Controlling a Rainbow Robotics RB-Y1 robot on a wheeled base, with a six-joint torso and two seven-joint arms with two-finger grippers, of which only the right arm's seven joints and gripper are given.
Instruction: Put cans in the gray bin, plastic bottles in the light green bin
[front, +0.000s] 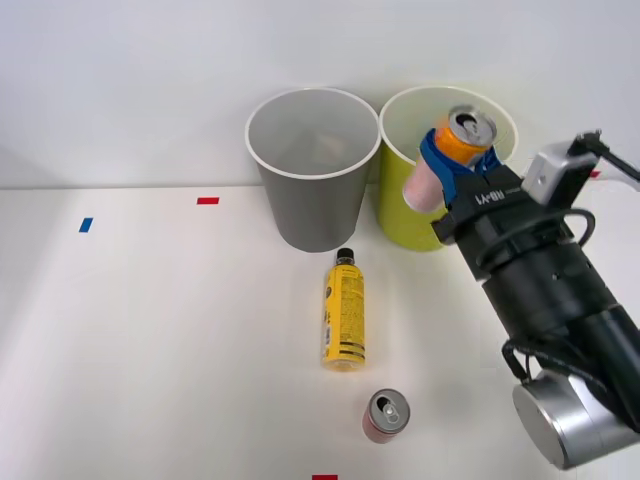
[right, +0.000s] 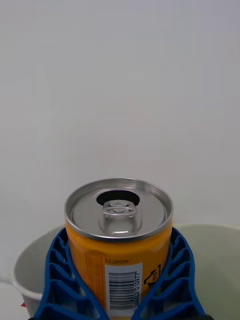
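Note:
My right gripper is shut on the orange-and-pink can and holds it in the air, tilted, in front of the light green bin. The wrist view has the same can upright between the blue fingers, silver top showing, with the light green bin's inside behind it. The gray bin stands just left of the green one, touching or nearly so. A yellow plastic bottle with a black cap lies on the table in front of the gray bin. A pink-red can stands nearer the front edge.
Small tape marks sit on the white table: a red one and a blue one at the back left, another red one at the front edge. A white wall rises right behind the bins.

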